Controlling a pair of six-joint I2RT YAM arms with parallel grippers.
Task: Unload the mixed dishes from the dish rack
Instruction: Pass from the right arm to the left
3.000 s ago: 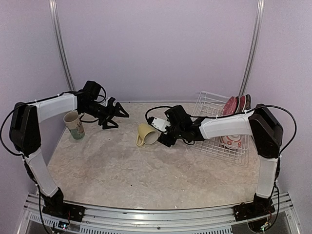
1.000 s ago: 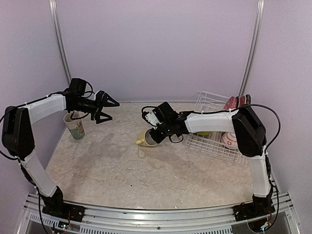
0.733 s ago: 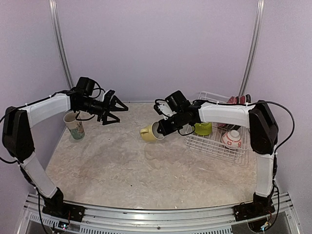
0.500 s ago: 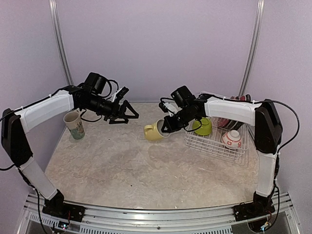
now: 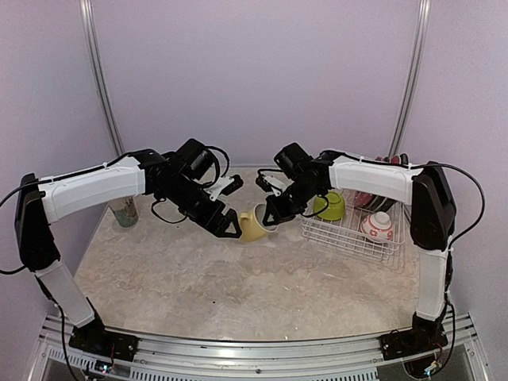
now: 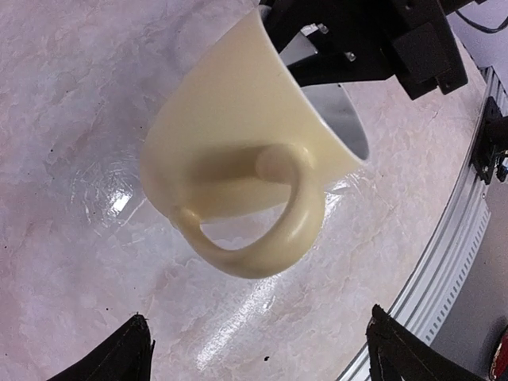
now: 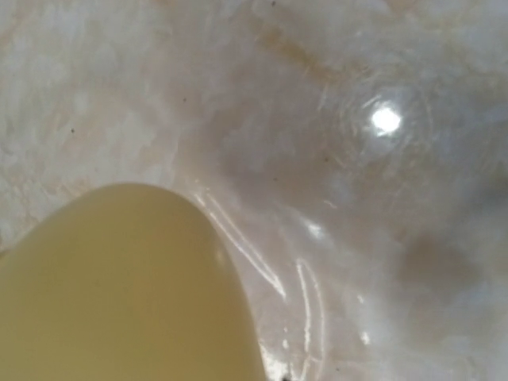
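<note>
The left arm [image 5: 95, 186] and the right arm [image 5: 373, 178] both reach in to the middle, where the right gripper [image 5: 271, 216] points down and pinches the rim of the yellow cup [image 5: 254, 228], while the left gripper [image 5: 228, 227] waits just beside it, fingers [image 6: 131, 349] spread wide apart.

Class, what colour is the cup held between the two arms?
The cup is pale yellow outside, whitish inside; clearest in the left wrist view.
</note>
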